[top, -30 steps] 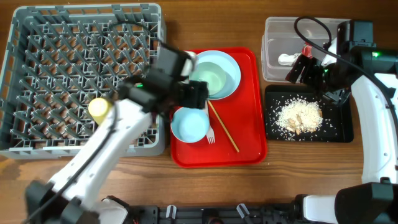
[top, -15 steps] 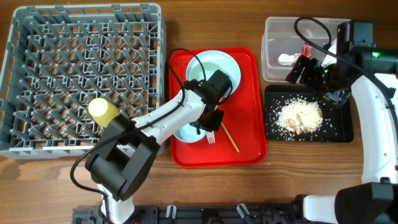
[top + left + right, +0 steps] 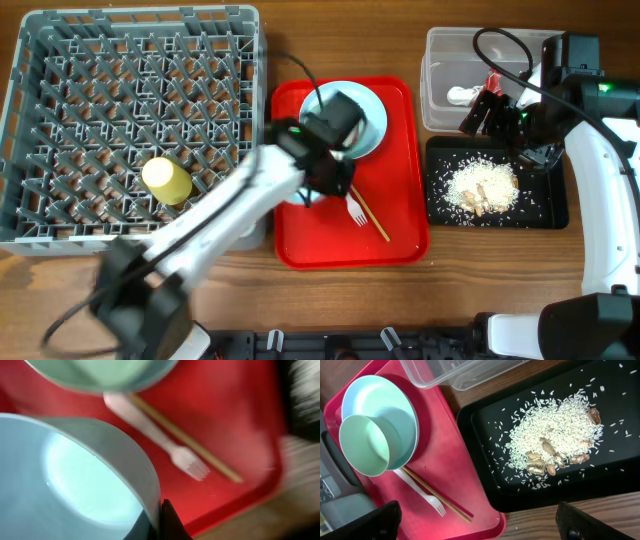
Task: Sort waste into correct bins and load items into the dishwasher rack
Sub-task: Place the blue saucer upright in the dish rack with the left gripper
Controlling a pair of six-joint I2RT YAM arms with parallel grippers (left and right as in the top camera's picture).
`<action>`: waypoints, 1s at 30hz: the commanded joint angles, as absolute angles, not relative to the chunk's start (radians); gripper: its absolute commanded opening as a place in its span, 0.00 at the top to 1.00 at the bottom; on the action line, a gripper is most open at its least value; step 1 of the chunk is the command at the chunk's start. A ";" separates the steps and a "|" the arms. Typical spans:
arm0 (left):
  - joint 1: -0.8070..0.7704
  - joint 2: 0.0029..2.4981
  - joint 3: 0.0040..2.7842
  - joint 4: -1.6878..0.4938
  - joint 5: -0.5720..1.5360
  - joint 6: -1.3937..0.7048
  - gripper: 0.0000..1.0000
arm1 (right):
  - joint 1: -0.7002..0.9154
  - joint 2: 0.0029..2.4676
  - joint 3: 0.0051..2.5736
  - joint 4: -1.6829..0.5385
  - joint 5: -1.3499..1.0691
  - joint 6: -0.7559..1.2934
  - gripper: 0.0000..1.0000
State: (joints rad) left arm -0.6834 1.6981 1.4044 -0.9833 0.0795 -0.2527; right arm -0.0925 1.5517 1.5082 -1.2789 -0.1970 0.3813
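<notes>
My left gripper [image 3: 322, 185] [image 3: 161, 510] is shut on the rim of the small light blue bowl [image 3: 65, 480] [image 3: 365, 445], low over the red tray [image 3: 400, 150]. The arm hides most of this bowl from overhead. A larger pale bowl [image 3: 355, 118] [image 3: 390, 402] sits at the tray's back. A white fork [image 3: 355, 210] [image 3: 180, 455] and a wooden chopstick [image 3: 372, 218] [image 3: 200, 450] lie side by side on the tray. The yellow cup [image 3: 165, 178] stands in the grey dishwasher rack [image 3: 20, 130]. My right gripper [image 3: 492, 105] [image 3: 480, 520] hangs open and empty between the two bins.
The clear tub [image 3: 440, 60] at the back right holds a small white scrap [image 3: 460, 95]. In front of it the black tray [image 3: 545, 205] [image 3: 485, 425] carries a heap of rice crumbs [image 3: 480, 185] [image 3: 555, 435]. Bare wooden table runs along the front edge.
My left arm came lower over the red tray and its gripper closed on the small bowl's rim. The fork and chopstick shifted slightly right. The right arm stayed still.
</notes>
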 commanded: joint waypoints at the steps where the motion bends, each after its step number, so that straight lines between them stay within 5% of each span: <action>1: -0.556 1.521 1.467 -0.984 0.147 -0.148 0.96 | -0.095 1.528 1.528 -1.281 -0.180 0.392 0.00; 7: -0.135 1.475 1.474 -0.942 0.553 0.080 0.96 | -0.095 1.528 1.528 -1.282 -0.179 0.392 0.00; 10: 0.096 1.552 1.474 -0.872 0.919 0.181 0.96 | -0.095 1.528 1.528 -1.281 -0.179 0.392 0.00; 19: 0.232 1.831 1.474 -0.748 1.332 0.175 0.96 | -0.095 1.528 1.528 -1.282 -0.179 0.393 0.00; 28: 0.327 1.994 1.474 -0.726 1.360 0.169 0.96 | -0.095 1.528 1.528 -1.289 -0.179 0.393 0.00; 30: 0.353 1.996 1.474 -0.738 1.352 0.169 0.83 | -0.095 1.528 1.528 -1.291 -0.180 0.393 0.01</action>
State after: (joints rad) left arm 0.3141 1.9747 1.4673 -0.7250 1.3342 0.1570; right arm -0.0925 1.5505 1.5082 -1.2865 -0.1970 0.3813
